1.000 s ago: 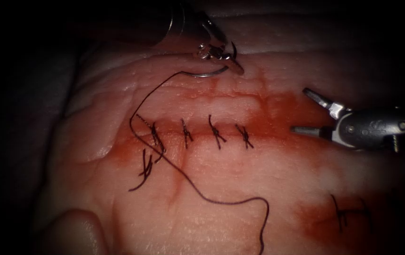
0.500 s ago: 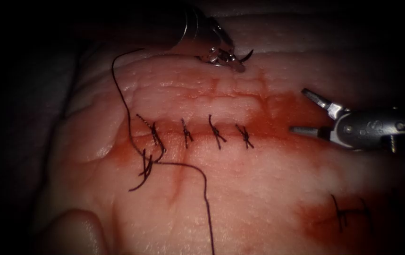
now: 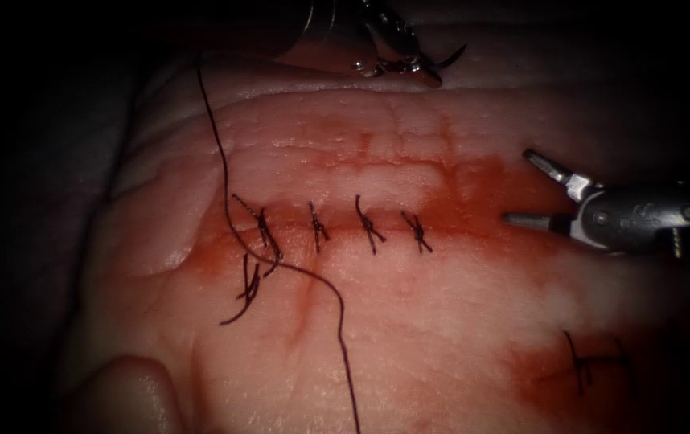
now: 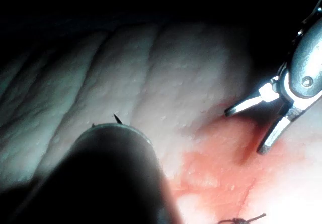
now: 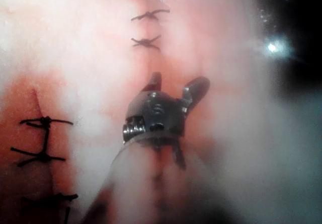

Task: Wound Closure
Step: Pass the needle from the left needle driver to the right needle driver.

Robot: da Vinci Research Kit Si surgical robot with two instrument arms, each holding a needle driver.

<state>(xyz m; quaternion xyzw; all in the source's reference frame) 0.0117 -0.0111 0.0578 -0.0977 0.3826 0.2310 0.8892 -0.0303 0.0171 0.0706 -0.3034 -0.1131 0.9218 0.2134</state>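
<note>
The tissue [image 3: 441, 321] has a cut [image 3: 337, 227] running across it, closed by several dark stitches. At the far edge of the tissue, my left tool [image 3: 421, 71] is shut on the curved needle [image 3: 451, 56]. The needle is out of the tissue and its point sticks out to the right of the jaws. Thread [image 3: 215, 137] runs from there down to the leftmost stitch [image 3: 267, 241], then on toward the near edge. My right tool [image 3: 522, 186] hovers open at the cut's right end and holds nothing. It also appears as the right tool [image 4: 246, 131] and the right tool [image 5: 176, 83].
Red fluid [image 3: 482, 181] stains the tissue around the cut. A second stitched cut [image 3: 590, 362] lies at the near right. Loose thread ends [image 3: 244, 293] hang by the leftmost stitch. A pale rounded lump [image 3: 128, 394] sits at the near left.
My left tool kept hold of the needle and lifted it up and to the right. This drew the thread's slack loop in. The right tool barely moved.
</note>
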